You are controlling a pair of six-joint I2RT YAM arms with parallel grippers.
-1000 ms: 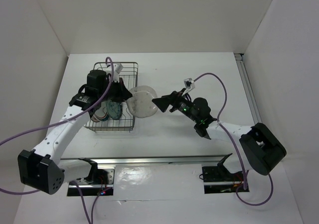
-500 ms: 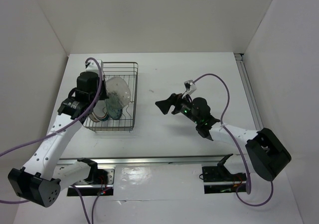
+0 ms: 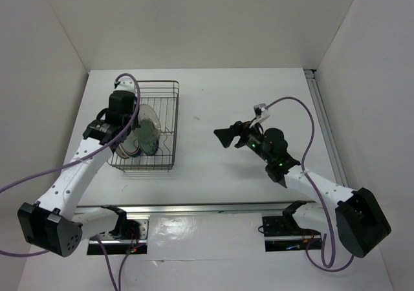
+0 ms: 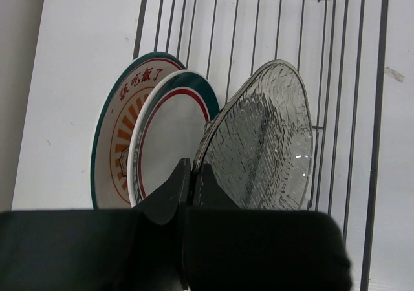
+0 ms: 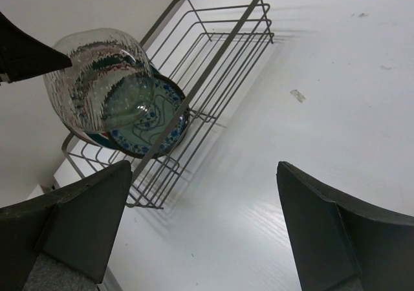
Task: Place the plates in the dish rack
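As the sunburst plate (image 4: 113,150) stands racked, red characters (image 4: 143,79) cross it.

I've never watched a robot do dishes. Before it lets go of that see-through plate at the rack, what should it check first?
1. Left hand pinches the clear grey plate by its rim: ok.
2. Plate is over the dish rack: ok.
3. Plate's lower edge sits between the dividers: cannot tell, the hand hides it.
4. Gap to the banded plate beside it: cannot tell, they overlap in the left wrist view.
5. Sunburst plate and teal plate are in the rack: ok.
6. Right hand open, empty, away from the rack: ok.
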